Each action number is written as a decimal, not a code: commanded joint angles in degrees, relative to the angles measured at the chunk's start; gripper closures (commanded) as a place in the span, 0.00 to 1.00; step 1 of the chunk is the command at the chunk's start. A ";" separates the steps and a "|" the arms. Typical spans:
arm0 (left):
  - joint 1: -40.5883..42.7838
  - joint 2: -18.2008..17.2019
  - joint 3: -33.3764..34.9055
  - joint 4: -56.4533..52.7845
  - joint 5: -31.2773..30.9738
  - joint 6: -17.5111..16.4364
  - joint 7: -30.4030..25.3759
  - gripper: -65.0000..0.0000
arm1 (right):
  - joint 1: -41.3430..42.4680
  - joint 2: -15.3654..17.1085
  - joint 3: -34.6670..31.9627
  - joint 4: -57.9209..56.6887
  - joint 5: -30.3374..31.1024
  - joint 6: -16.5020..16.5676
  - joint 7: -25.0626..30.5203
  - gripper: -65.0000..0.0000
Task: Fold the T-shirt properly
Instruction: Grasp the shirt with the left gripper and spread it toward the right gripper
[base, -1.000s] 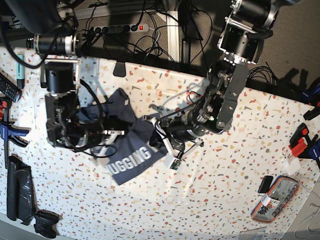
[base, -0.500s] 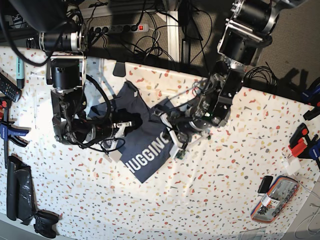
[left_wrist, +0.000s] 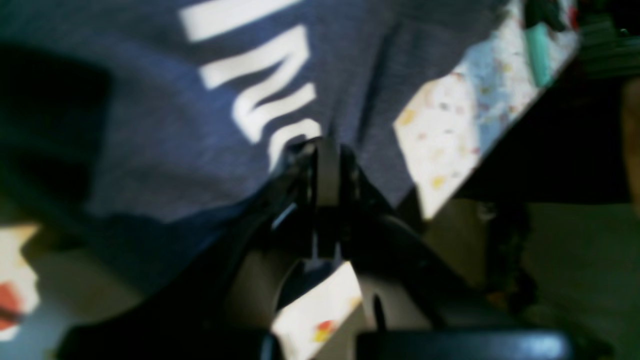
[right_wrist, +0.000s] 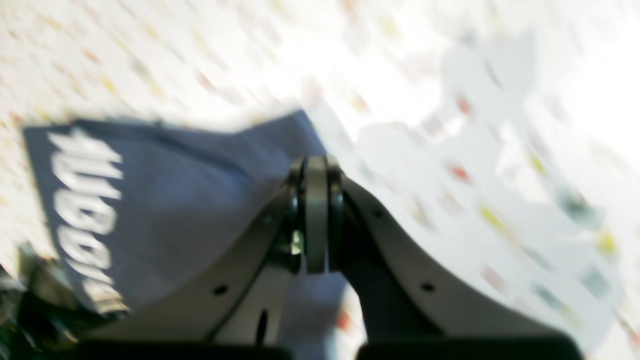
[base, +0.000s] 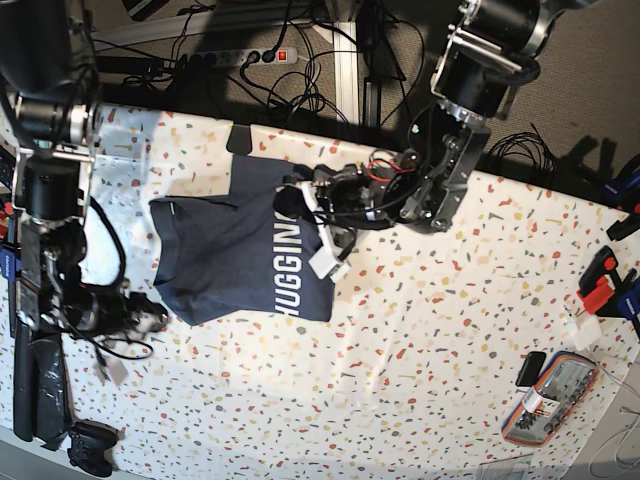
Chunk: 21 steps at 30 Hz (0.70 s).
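Observation:
The dark slate-blue T-shirt (base: 225, 255) lies partly folded on the speckled table (base: 430, 330), its white "HUGGING" lettering (base: 286, 265) running along its right side. My left gripper (base: 300, 197) is shut on the shirt's far right edge. In the left wrist view the gripper (left_wrist: 325, 150) pinches the cloth (left_wrist: 165, 125) just below the letters. My right gripper (base: 160, 318) is shut on the shirt's near left corner. In the right wrist view the gripper (right_wrist: 315, 167) clamps the blue fabric (right_wrist: 190, 185), which is stretched between both grippers.
A black bag (base: 35, 385) and a black controller (base: 92, 447) lie at the front left. Clamps (base: 603, 285) and an orange tool case (base: 555, 397) are at the right. A power strip (base: 240, 57) and cables lie behind the table. A small black object (base: 238, 138) sits at the back edge.
The grippers have moved apart, the right one toward the front left and the left one toward the back. The bunched shirt is now pulled out wider and flatter.

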 joint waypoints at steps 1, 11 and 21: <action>-1.60 1.66 0.04 2.03 -2.10 -0.61 -0.46 1.00 | 1.92 0.24 0.04 0.90 -0.20 0.30 1.11 1.00; -9.38 4.13 -0.13 12.63 3.48 3.61 0.11 1.00 | 1.88 1.01 0.09 3.17 14.16 0.30 -13.44 1.00; -12.57 3.06 -0.07 9.27 20.81 7.78 -8.52 1.00 | -12.07 1.84 0.09 16.76 17.38 0.30 -13.51 1.00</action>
